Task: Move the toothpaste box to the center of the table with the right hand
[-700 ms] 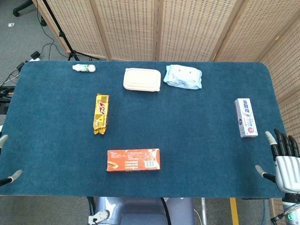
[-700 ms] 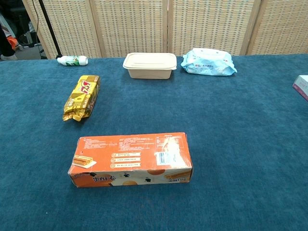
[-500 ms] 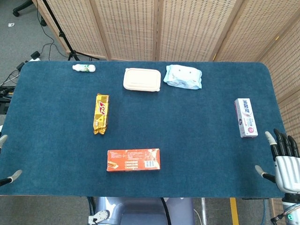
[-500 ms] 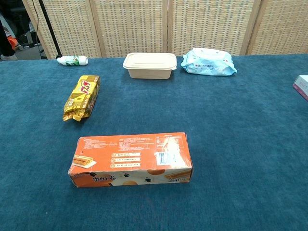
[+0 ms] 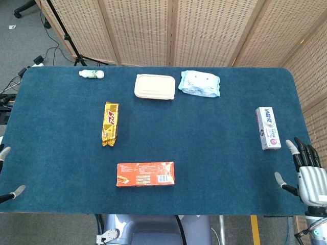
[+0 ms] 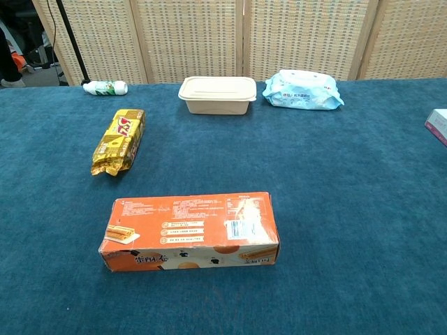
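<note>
The white toothpaste box point(image 5: 268, 128) lies flat near the table's right edge; the chest view catches only its corner point(image 6: 438, 125) at the right border. My right hand point(image 5: 305, 172) hovers at the front right corner, just nearer than the box, fingers spread and holding nothing. Of my left hand point(image 5: 7, 173) only fingertips show at the left border of the head view, spread apart with nothing between them. Neither hand appears in the chest view.
On the blue table point(image 5: 214, 153) lie an orange biscuit box point(image 5: 145, 174) at front centre, a yellow snack pack point(image 5: 110, 123), a beige lidded container point(image 5: 155, 86), a wet-wipes pack point(image 5: 200, 83) and a small white bottle point(image 5: 91, 74) at the back left.
My right hand has shifted slightly left and forward, toward the toothpaste box. Nothing else moved.
</note>
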Motion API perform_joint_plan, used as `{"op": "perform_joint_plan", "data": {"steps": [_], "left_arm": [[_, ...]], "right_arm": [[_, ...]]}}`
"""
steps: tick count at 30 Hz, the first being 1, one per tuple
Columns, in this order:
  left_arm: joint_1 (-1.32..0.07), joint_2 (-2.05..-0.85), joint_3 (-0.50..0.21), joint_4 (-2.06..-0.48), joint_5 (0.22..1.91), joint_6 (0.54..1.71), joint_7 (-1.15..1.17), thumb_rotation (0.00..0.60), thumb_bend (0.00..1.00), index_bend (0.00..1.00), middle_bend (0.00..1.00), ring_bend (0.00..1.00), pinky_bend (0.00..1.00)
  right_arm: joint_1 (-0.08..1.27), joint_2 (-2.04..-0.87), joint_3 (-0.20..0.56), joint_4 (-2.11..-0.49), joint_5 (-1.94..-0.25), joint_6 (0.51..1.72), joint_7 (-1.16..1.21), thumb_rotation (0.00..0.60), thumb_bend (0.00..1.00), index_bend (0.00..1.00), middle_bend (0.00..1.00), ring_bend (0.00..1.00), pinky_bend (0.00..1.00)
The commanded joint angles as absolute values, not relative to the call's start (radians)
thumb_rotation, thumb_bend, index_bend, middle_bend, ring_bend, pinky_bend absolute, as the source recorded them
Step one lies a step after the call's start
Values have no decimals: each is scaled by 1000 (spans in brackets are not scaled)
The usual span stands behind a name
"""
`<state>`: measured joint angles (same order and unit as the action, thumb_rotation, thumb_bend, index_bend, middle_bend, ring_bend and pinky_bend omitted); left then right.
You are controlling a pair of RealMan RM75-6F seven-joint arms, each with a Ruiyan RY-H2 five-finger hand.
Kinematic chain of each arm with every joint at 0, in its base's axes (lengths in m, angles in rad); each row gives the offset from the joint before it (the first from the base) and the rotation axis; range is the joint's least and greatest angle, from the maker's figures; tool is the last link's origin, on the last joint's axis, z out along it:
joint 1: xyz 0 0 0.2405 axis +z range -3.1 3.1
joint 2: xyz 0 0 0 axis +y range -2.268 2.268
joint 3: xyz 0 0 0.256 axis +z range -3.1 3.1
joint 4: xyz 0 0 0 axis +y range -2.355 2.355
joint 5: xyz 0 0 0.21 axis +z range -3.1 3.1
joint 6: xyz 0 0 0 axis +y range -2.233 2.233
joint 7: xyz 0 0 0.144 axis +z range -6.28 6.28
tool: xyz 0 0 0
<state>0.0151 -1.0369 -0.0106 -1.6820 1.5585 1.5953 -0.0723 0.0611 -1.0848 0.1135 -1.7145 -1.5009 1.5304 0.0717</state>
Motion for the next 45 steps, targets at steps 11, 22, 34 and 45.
{"op": "perform_joint_plan", "data": {"steps": [11,22,34,45], "left_arm": [[15,-1044,-3,-1690,1576,1597,-48,600,0,0,0,0,0],[13,-1039,-10,-1699,1565,1594,-52,600,0,0,0,0,0],[10,-1033,-13,-1701,1556,1587,-64,600,0,0,0,0,0],[4,-1030,-19,-1705,1538,1571,-66,600,0,0,0,0,0]], "right_arm": [[286,-1084,255,-1382,-1172,994,649,600,1000,107,21,0,10],[414,-1150,295,-1085,-1095,633,830,600,1000,117,27,0,23],[477,-1200,319,-1022,-1103,463,920,600,1000,117,27,0,23],[541,-1290,328,-945,-1101,336,926,600,1000,117,28,0,23]]}}
